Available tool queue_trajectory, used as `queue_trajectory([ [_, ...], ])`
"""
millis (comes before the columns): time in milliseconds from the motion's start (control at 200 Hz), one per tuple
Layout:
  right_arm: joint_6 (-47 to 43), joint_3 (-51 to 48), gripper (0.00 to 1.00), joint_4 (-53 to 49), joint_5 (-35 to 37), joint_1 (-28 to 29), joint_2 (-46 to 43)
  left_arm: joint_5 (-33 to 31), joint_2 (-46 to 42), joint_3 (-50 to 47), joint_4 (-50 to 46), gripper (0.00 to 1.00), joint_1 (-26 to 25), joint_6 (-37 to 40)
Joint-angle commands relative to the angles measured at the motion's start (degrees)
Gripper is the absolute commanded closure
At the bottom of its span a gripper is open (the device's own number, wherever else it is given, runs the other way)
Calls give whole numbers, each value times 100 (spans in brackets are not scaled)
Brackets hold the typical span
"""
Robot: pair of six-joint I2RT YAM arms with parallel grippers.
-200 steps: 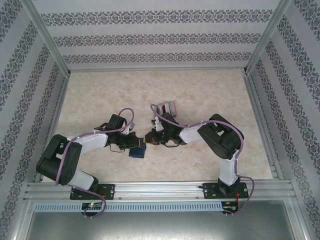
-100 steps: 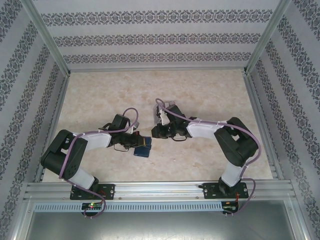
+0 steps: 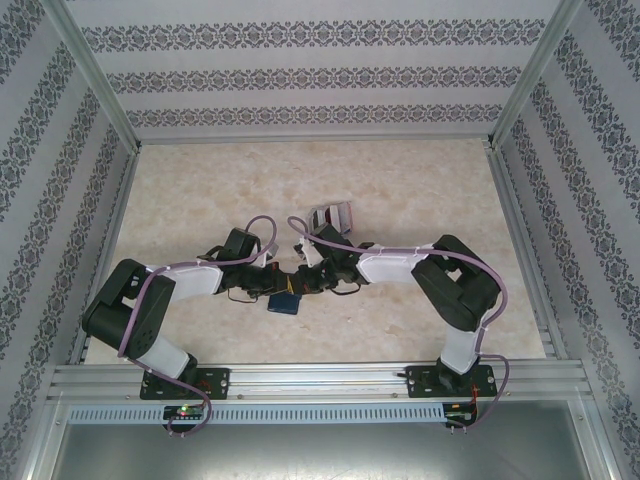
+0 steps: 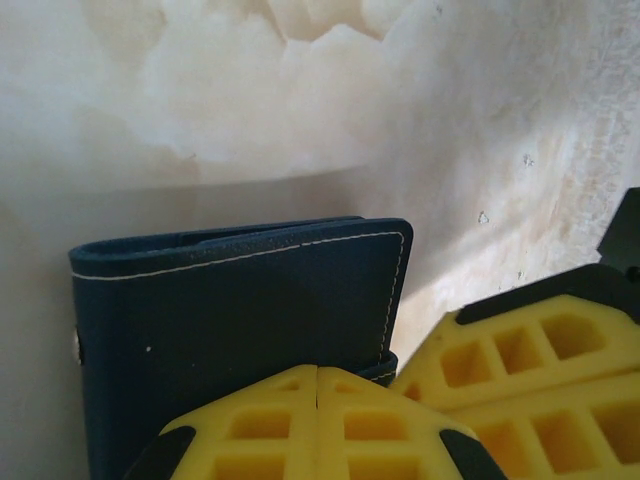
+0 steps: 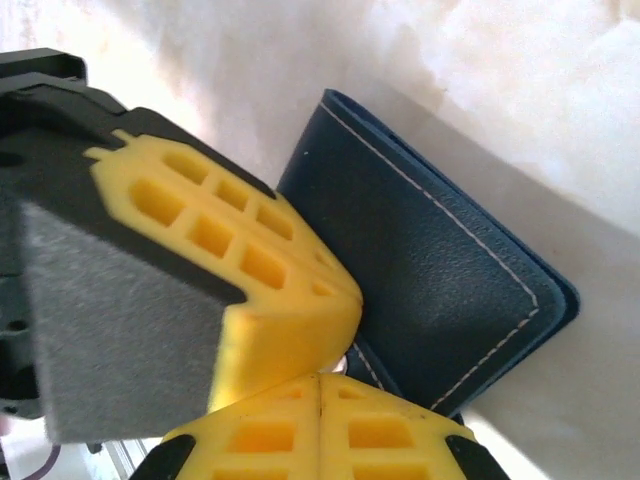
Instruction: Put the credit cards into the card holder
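The card holder point(image 3: 285, 304) is a navy-blue wallet with pale stitching. It lies folded shut on the table point(image 3: 400, 190), and it also shows in both wrist views point(image 4: 240, 330) point(image 5: 440, 290). My left gripper point(image 3: 277, 283) point(image 4: 317, 372) is shut, its yellow tips resting on the wallet's far edge. My right gripper point(image 3: 301, 282) point(image 5: 320, 380) is almost shut, tips against the wallet's corner beside a small strap point(image 5: 372, 368). The two grippers touch each other there. The credit cards point(image 3: 333, 216), red and pale, stand bunched behind the right wrist.
Patterned walls and metal rails point(image 3: 516, 230) close in the marbled table on three sides. Both arms fold in toward the table's middle front. Bare table stretches behind and to either side of the wallet.
Half a second ago the right gripper was up by the cards. It has since swung back down-left to the wallet and met the left gripper. The wallet shifted slightly.
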Motion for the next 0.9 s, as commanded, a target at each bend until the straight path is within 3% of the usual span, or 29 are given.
queue_trajectory([
  [0, 90, 136, 92, 262, -124, 52, 204, -418, 279, -190, -629, 100, -141, -55],
  [170, -298, 123, 93, -52, 29, 143, 294, -398, 255, -195, -583, 100, -135, -117],
  [240, -635, 151, 94, -300, 149, 196, 333, -352, 228, -139, -576, 91, -128, -194],
  [470, -1141, 211, 95, -712, 398, 219, 540, -196, -52, 98, -614, 77, 16, -442],
  [784, -1024, 211, 93, -424, 53, 204, 388, -68, -558, 100, -527, 76, 352, -830],
  [894, -776, 210, 87, -29, -215, 163, 260, -193, -776, 42, -764, 85, 610, -958],
])
